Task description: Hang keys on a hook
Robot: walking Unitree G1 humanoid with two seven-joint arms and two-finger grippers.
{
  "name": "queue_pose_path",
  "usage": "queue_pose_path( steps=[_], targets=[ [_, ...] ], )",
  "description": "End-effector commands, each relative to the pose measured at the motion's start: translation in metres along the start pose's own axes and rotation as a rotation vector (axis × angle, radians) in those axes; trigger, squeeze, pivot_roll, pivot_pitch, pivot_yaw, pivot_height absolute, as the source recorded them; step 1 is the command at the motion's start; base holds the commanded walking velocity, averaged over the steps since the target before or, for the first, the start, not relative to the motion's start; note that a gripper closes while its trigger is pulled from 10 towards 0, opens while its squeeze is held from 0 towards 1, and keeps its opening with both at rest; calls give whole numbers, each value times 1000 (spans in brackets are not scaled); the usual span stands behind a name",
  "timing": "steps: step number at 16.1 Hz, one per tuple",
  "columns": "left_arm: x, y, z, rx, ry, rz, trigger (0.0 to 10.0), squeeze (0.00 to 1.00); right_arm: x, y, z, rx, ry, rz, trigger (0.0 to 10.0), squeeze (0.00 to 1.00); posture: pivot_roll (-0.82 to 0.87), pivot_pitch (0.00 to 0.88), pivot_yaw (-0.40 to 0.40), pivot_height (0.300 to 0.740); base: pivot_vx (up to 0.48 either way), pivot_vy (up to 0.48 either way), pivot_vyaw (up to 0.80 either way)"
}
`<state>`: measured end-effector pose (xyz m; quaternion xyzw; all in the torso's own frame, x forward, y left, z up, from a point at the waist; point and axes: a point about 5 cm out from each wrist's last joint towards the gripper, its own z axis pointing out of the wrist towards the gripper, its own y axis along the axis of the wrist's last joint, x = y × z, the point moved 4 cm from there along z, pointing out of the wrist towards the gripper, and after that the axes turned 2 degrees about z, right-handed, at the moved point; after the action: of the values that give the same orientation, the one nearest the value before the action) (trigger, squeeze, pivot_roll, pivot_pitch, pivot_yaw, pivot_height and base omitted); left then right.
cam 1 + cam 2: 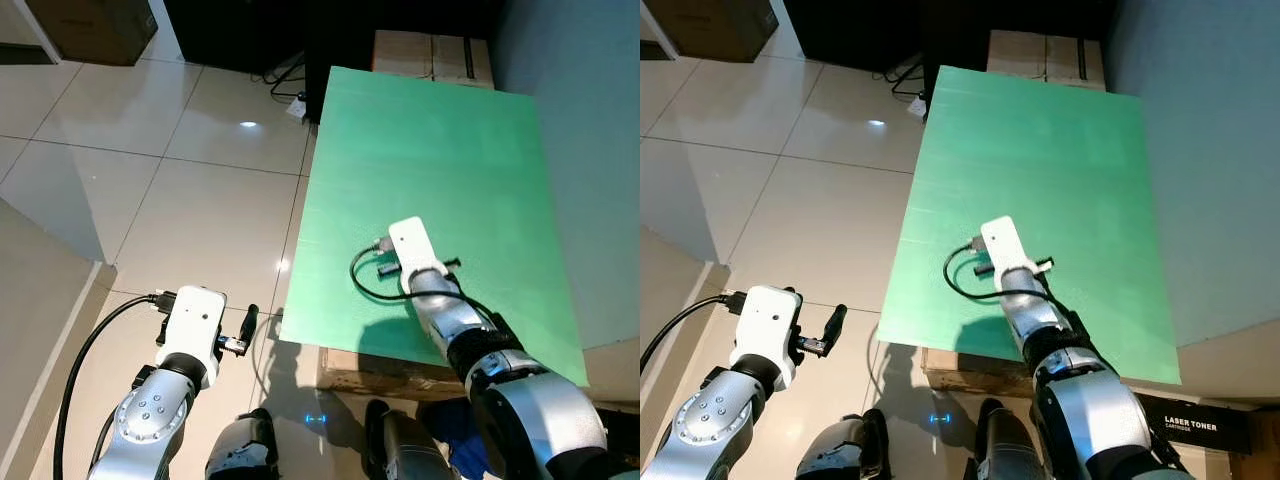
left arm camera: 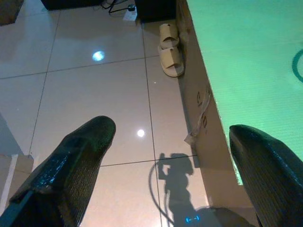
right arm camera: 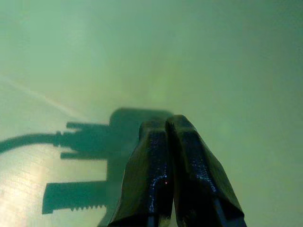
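A green board (image 1: 440, 160) lies flat on cardboard boxes to my front right. My right gripper (image 3: 166, 124) is shut with nothing between its fingers, tips pointing down close above the board's near part. Its shadow falls on the green surface just beside it. From the head, the right wrist's white camera block (image 1: 413, 245) and a black cable loop sit over the same spot. My left gripper (image 2: 170, 156) is open and empty, held high over the tiled floor (image 1: 200, 200) to the left of the board's near corner. One of its black fingers (image 1: 248, 322) is seen from above.
A pair of beige slippers (image 2: 169, 52) lies on the floor against the boxes. Cables and a power strip (image 1: 293, 103) lie at the board's far left corner. Another cardboard box (image 1: 430, 55) stands behind the board, and a toner box (image 1: 1190, 425) is at the near right.
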<state>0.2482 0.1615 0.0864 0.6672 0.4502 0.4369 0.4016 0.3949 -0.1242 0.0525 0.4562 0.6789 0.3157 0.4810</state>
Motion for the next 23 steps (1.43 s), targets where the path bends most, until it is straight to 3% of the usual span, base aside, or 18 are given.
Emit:
queue_pose_path(
  steps=[1, 4, 5, 6, 8, 11, 15, 19, 20, 23],
  targets=[
    [1, -7, -2, 21, 5, -4, 10000, 0, -1, 4, 0, -21, -5, -22, 0, 0, 30, 275, 0, 723, 0, 0, 0],
    [3, -12, -2, 25, 5, -5, 10000, 0, -4, 14, 2, -58, -36, -82, 0, 0, 28, 274, -2, 723, 0, 0, 0],
    [3, -13, -2, 26, 5, -5, 10000, 0, -2, 10, 1, -37, -27, -46, 10000, 0, 27, 274, -3, 723, 0, 0, 0],
    [3, -13, -1, 26, 5, -5, 10000, 0, -2, 5, 1, -12, -22, -9, 10000, 1000, 28, 275, -3, 723, 0, 0, 0],
    [2, -12, 1, 23, 4, -3, 10000, 0, -6, -2, 0, 33, -49, 9, 10000, 1000, 28, 274, -7, 723, 0, 0, 0],
    [1, -12, 2, 20, 7, -3, 10000, 0, -5, 2, 0, 17, -75, 15, 10000, 1000, 20, 269, -13, 723, 0, 0, 0],
    [-3, -9, 6, 10, 3, -11, 10000, 0, 8, -9, -12, 11, -82, 54, 10000, 1000, -4, 267, -25, 723, 0, 0, 0],
    [-6, -6, 6, 6, -9, -13, 10000, 0, 9, -22, -28, 60, -118, 52, 10000, 1000, -12, 270, -19, 723, 0, 0, 0],
    [-6, -6, 5, 6, -9, -12, 10000, 0, 9, -22, -33, 64, -130, 38, 10000, 0, -15, 269, -19, 723, 0, 0, 0],
    [-6, -5, 5, 2, -10, -13, 10000, 0, 13, -25, -47, 66, -121, 11, 10000, 0, -27, 267, -16, 723, 0, 0, 0]
  ],
)
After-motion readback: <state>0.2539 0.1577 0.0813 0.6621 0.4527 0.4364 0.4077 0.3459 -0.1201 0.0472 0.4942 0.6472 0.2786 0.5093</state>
